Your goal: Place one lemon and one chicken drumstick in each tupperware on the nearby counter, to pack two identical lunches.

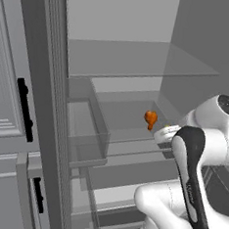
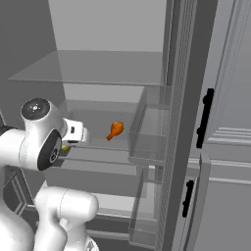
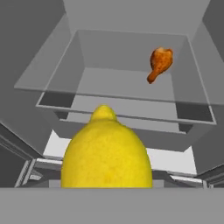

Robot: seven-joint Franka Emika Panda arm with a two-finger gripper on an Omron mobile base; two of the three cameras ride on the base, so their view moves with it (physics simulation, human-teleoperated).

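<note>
Now lemon (image 3: 107,153) in pincer (image 3: 107,186); drumstick (image 3: 160,64) well apart.

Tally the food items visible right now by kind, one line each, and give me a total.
lemon: 1, close in front of the hand camera
chicken drumstick: 1, lying on a fridge shelf
Total: 2

Lemon (image 3: 106,151) cut off along its lower edge in the hand view, underside lost behind the grey band. Fingertips hidden behind the fruit, so contact unreadable. In the right base view, just a yellow sliver (image 2: 64,146) past the white wrist. Gripper buried behind the forearm in the left base view.
</note>
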